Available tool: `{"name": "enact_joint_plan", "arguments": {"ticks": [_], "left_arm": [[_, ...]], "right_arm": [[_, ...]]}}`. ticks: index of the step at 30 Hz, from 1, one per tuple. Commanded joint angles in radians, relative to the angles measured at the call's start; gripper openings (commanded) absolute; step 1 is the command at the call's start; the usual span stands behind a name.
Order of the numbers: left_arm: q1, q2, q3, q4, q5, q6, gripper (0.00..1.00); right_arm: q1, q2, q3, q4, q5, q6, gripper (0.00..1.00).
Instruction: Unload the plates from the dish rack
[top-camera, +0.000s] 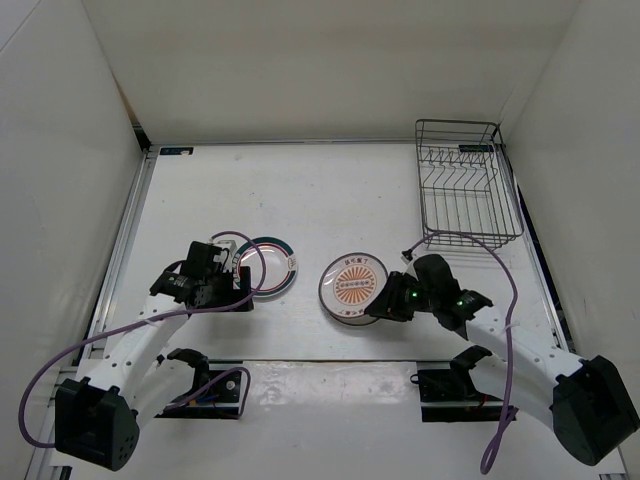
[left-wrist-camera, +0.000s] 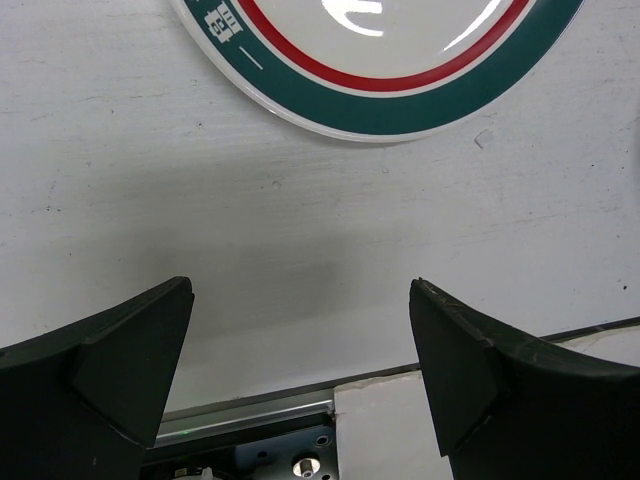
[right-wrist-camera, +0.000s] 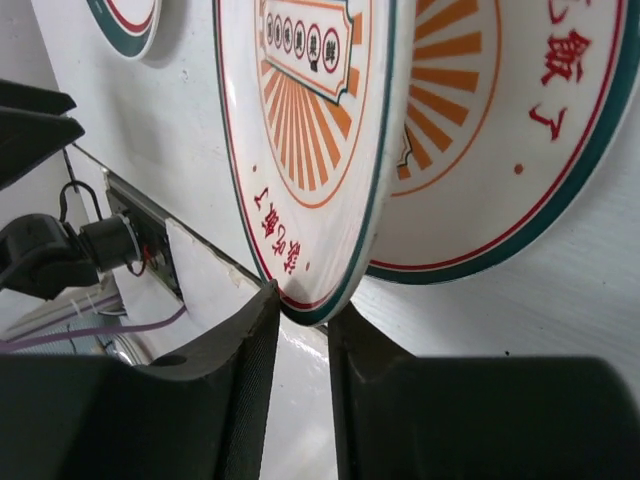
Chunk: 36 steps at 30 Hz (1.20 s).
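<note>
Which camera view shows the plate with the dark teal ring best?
The top external view: the teal-ringed plate shows nearly whole, lying flat. The left wrist view catches only part of its rim at the top edge; the right wrist view only a sliver in its upper left corner.

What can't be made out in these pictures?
- Right wrist: whether the right tool grips or only flanks the tilted plate's rim.
- Top: the lower plate, covered by the tilted one.
- Left wrist: teal plate, cut off by the top edge.
</note>
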Motion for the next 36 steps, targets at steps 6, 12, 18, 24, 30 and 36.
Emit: {"name": "enact_joint_plan", "arguments": {"ticks": [6,12,18,24,30,36], "left_arm": [[-0.004,-0.006,0.033,0.009,-0.001,-0.001,1.00],[-0.004,0.002,0.031,0.007,0.002,-0.001,1.00],[-0.004,0.023,0.036,0.014,0.002,0.001,1.00],[-0.004,0.037,0.041,0.011,0.014,-0.002,1.00],[-0.004,0.025,0.034,0.026,0.020,0.002,1.00],[-0.004,0.030,0.034,0.043,0.037,0.002,1.00]], "right_arm": [[0.000,-0.031,-0.047,-0.006,0.020,0.075,0.41],[0.001,-0.046,0.074,-0.361,0.040,0.087,0.55],[0.000,-0.049,0.492,-0.841,0.313,-0.236,0.75],[0.000,0.075,0.853,-1.097,0.747,-0.477,0.78],[0.000,-0.157,0.731,-0.875,0.765,-0.548,0.89],[0.000,-0.261,0.637,-0.831,0.822,-0.530,0.89]]}}
